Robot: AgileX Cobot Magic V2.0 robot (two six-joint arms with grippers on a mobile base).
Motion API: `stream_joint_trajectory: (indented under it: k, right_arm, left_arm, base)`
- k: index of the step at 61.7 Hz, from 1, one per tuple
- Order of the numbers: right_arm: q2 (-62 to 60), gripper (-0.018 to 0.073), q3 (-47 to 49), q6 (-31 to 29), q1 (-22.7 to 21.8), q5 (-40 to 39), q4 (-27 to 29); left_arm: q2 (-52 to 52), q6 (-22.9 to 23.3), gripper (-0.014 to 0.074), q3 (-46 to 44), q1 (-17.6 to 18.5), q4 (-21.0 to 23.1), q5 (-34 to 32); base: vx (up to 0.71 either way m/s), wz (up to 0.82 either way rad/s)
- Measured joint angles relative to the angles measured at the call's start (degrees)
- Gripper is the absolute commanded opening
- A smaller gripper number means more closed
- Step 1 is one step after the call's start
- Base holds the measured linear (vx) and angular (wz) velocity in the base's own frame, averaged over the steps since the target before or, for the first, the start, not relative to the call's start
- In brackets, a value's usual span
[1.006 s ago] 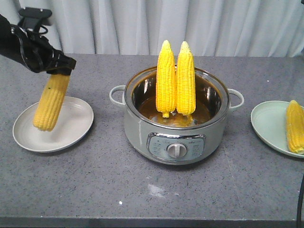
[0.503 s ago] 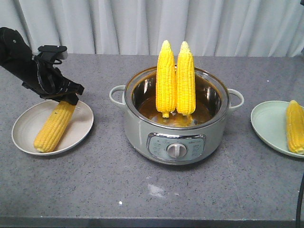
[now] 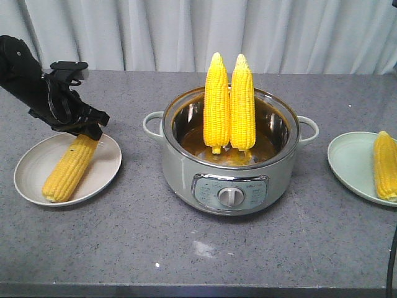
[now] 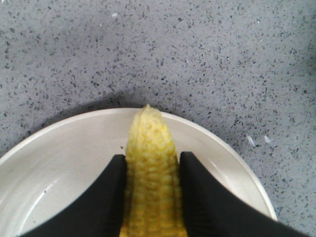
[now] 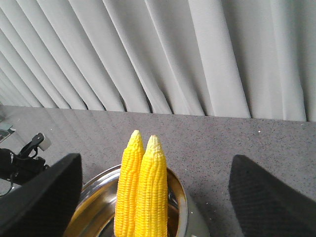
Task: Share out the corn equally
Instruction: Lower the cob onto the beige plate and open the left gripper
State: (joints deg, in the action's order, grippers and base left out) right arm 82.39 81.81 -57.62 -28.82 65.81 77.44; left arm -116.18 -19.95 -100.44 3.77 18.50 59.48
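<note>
One corn cob lies slanted on the white left plate. My left gripper is shut on its upper, pointed end. In the left wrist view the black fingers press both sides of this corn over the plate. Two more corn cobs stand upright side by side in the pot. Another corn cob lies on the pale green right plate. My right gripper is open away from the pot, pointing nearly level towards the two standing cobs.
The pot has side handles and a front dial. It stands mid-table between the two plates. A grey curtain closes off the back, and the table's front edge runs along the bottom.
The left arm has swung the corn down from hanging nearly upright over the left plate to lying on it. The plate has shifted slightly. The gripper still holds the cob.
</note>
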Motion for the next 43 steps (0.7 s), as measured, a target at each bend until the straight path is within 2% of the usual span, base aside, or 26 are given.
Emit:
stream_joint_trajectory:
  k: [14,32,43]
  right_arm:
    - [0.0,0.0591,0.0,0.0,0.0,0.0,0.0]
    - [0.0,0.0591,0.0,-0.1,0.0,0.0,0.0]
    - [0.0,0.0591,0.0,-0.1,0.0,0.0,0.0]
  left_arm:
    - [0.1,0.0,0.0162,0.0,0.0,0.1,0.2]
    - [0.7,0.0,0.0426,0.0,0.0,0.1,0.2]
    - [1.0,0.0,0.049,0.0,0.0,0.1,0.3]
  base:
    - [0.0,0.0]
    - [0.0,0.0]
    - [0.0,0.0]
